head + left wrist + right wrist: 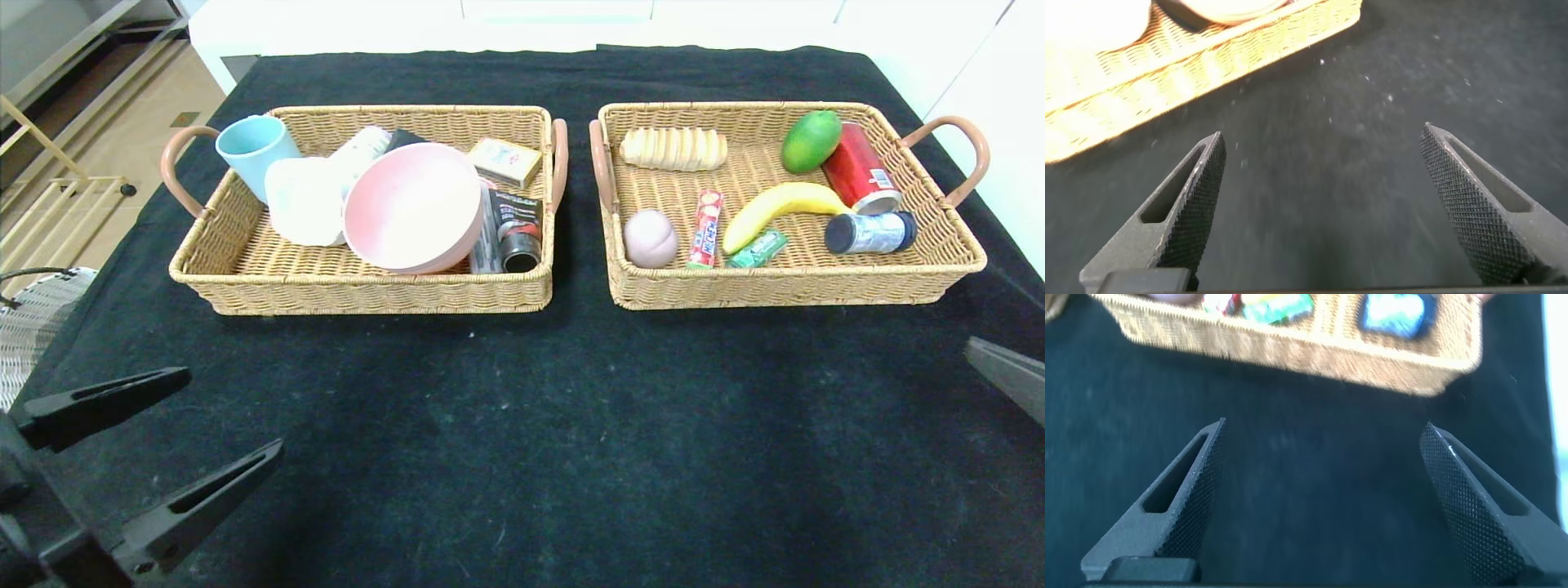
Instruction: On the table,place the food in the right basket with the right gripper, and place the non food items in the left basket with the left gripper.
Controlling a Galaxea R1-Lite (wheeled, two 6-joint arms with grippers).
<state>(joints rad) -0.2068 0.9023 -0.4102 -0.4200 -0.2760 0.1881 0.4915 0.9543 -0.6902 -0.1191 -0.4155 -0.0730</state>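
Note:
The left basket (245, 282) holds the large pink bowl (412, 204), with the black glasses case (406, 137) behind it and the clear cutlery box (487, 237) beside it. The right basket (784, 286) holds the bread loaf (673, 149), the pale pink peach ball (650, 238) and the red candy stick pack (706, 227). My left gripper (233, 411) is open and empty over the black cloth table (555, 425), near its front left. My right gripper (1323, 425) is open and empty at the front right; one of its fingers (1008, 371) shows in the head view.
The left basket also holds a light blue cup (249, 147), a white item (302, 200) and a small box (506, 162). The right basket also holds a banana (775, 211), a green mango (811, 140), a red can (861, 171) and a small bottle (869, 233).

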